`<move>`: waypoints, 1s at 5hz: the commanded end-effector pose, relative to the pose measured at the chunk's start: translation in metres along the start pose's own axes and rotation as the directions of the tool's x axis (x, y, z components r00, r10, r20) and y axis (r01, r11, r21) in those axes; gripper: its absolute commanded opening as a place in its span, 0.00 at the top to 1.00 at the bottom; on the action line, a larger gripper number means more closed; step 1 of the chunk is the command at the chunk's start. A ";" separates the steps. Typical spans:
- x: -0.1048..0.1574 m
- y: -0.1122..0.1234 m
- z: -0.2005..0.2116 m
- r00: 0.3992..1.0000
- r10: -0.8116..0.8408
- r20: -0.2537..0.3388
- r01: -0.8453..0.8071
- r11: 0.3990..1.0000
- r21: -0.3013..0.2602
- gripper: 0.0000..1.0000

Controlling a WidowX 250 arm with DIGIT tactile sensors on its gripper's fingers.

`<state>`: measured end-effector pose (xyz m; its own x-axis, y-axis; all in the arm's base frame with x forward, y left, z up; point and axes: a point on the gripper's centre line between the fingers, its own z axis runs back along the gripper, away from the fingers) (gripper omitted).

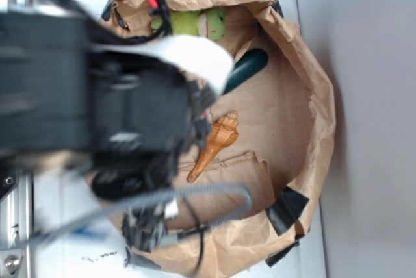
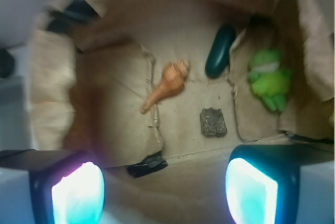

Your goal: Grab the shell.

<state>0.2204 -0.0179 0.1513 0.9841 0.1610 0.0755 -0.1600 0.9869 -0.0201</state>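
Shell [image 2: 168,84] lies on bag floor, ahead of and between the fingers [image 2: 77,192], well apart. Long axis diagonal, tip toward left finger. Fingers spread open, empty.

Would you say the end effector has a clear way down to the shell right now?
Probably yes: the end effector is open above the shell, which lies uncovered on the paper, apart from the dark oblong and brown block.

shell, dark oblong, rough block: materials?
Shell: orange-tan, ribbed; real shell or moulded plastic, cannot tell. Dark green oblong: smooth with a slight sheen, probably plastic or rubber. Block: grey-brown, pitted and matte, looks like stone or rough foam. All lie on creased brown paper.
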 end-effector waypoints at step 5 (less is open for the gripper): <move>0.056 -0.019 -0.098 0.978 0.197 0.072 -0.199 0.980 0.019 0.00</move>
<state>0.2826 -0.0241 0.0487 0.9224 0.3711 0.1074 -0.3732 0.9277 0.0000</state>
